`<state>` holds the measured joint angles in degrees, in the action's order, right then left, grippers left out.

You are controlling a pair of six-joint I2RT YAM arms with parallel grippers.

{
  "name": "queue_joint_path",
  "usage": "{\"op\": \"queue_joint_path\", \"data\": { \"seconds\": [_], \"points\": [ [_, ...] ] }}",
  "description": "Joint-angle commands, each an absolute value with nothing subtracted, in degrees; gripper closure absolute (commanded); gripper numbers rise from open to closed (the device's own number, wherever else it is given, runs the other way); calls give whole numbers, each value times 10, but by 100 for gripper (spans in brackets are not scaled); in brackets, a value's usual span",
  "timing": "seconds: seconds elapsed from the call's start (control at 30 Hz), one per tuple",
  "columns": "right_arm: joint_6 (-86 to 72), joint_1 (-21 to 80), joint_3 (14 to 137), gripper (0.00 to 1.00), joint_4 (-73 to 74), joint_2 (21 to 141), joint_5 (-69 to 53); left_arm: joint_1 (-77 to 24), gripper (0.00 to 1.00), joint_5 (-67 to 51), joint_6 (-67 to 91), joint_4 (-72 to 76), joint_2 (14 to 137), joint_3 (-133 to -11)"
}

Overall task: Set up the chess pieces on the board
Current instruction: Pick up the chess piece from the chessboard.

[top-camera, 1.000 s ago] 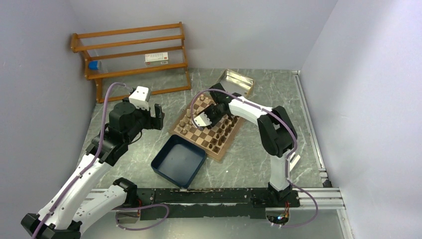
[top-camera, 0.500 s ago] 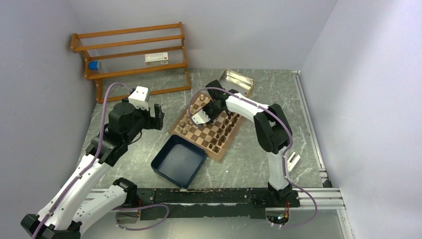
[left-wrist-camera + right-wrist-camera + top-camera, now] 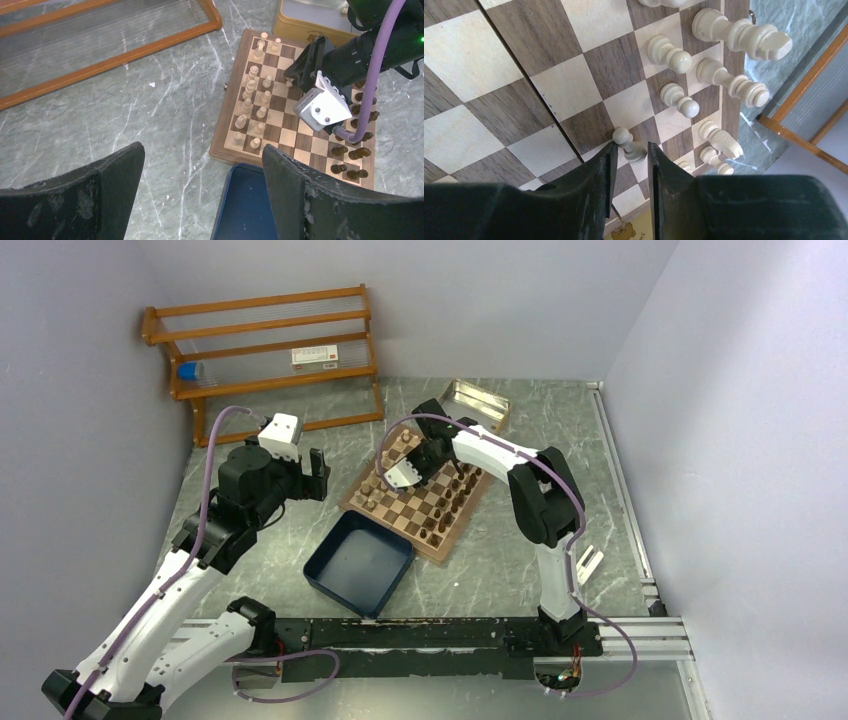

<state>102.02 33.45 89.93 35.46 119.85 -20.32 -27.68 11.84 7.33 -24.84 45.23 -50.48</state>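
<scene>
1. My right hand is low over the flat wooden chessboard with dark brown and cream squares. Its two black fingers are drawn close together on either side of a small light tan turned wooden pawn.
2. That pawn is tipped over with its base between my fingertips. It looks to be against the right finger, but I cannot tell whether both are actually pressing on it.
3. My left hand is spread wide and holds nothing. It hangs above the grey marbled worktop, well apart from the board, and looks down on it.
4. The board lies at an angle in the middle of the worktop, just beyond the navy blue square tray. The light tan pieces stand in two rows along one side and the dark brown pieces stand along the opposite side.
5. I judge the set-up nearly done, and the step in hand is taking hold of this one pawn, which seems to sit inward of its row.
6. The next move calls for a firm squeeze and a straight lift, then a short carry to an open square in the pawn row without brushing the neighbouring pieces.
</scene>
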Motion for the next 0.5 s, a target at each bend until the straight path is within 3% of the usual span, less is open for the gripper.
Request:
{"op": "queue_joint_path", "data": {
  "seconds": [0.0,0.3,0.47],
  "points": [
    [1035,333,890,69,388,1226,-186,-275,9,128,77,-241,450,-505],
    [1032,338,886,78,401,1240,-181,-275,9,127,76,-241,451,-505],
    [1010,338,875,79,392,1233,-187,-274,9,129,79,-241,450,-505]
  ]
}}
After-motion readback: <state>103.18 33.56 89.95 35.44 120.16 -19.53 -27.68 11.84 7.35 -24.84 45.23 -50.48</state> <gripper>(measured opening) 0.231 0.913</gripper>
